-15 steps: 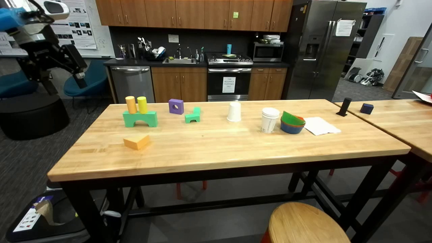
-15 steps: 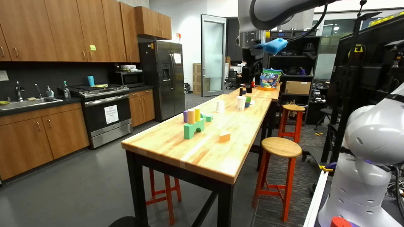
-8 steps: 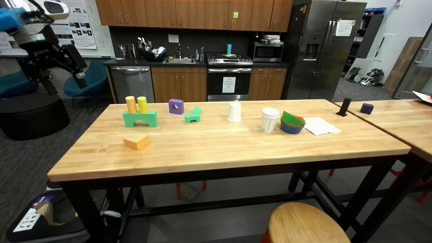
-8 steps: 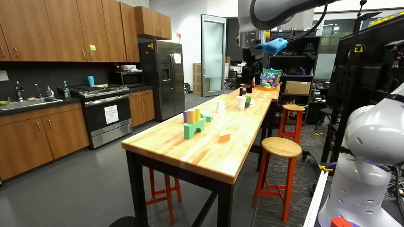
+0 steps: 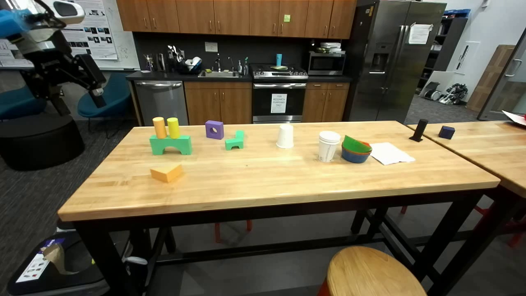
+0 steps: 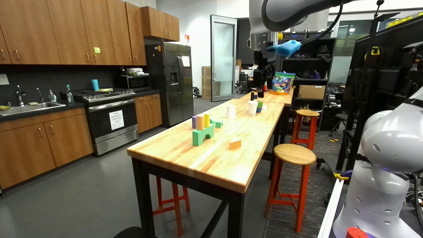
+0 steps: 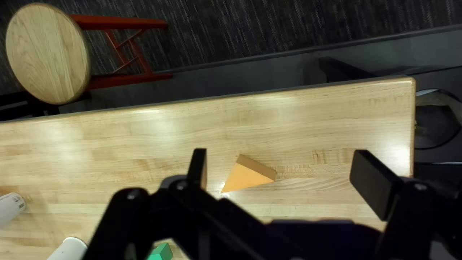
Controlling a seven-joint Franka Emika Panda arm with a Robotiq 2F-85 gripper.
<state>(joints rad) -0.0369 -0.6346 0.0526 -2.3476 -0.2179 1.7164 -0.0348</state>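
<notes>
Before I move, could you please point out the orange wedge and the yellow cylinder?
Orange wedge (image 7: 247,177), in the wrist view: its triangular face.
Yellow cylinder (image 5: 174,129), in an exterior view: its curved side.

Wooden table (image 5: 246,187) with orange wedge (image 5: 165,174), green arch (image 5: 171,142), purple block (image 5: 220,130), white cups (image 5: 284,137), blue bowl (image 5: 355,156), paper (image 5: 392,153).

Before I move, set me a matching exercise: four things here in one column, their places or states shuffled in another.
1. Gripper
2. Orange wedge
3. Yellow cylinder
4. Purple block

A. Standing on the green arch
B. Has a round hole
C. Seen between the fingers in the wrist view
D. Open, holding nothing

Pairs: 1-D, 2-C, 3-A, 4-B
</notes>
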